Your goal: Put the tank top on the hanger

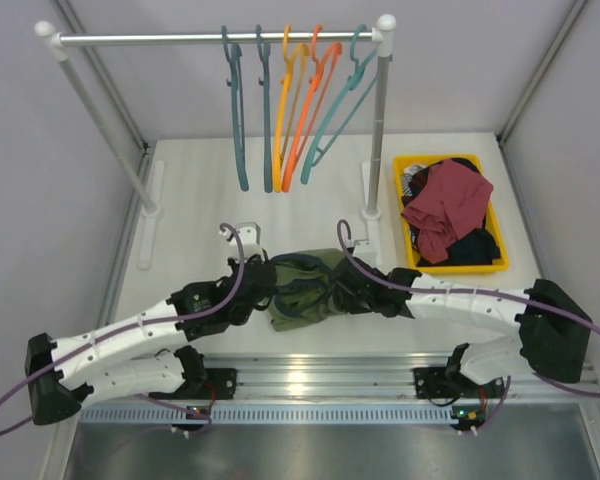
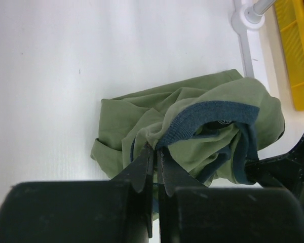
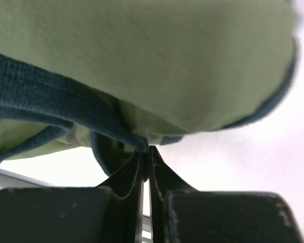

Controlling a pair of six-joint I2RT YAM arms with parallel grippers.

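Rail (image 1: 220, 39) space is taken by five hangers, hung by their hooks for reach: two slate-teal hangers (image 1: 239, 130), two orange hangers (image 1: 279, 130) and one lighter green-teal hanger (image 1: 338, 112). One yellow bin (image 1: 408, 165), right of the rail, holds one maroon garment (image 1: 445, 205). One tank top (image 1: 302, 292) is bunched in front of the rail, gripped at both sides, probably so an opening can be spread. Its teal trim is pinched by the closed left gripper (image 2: 155, 154) and by the closed right gripper (image 3: 147, 150).
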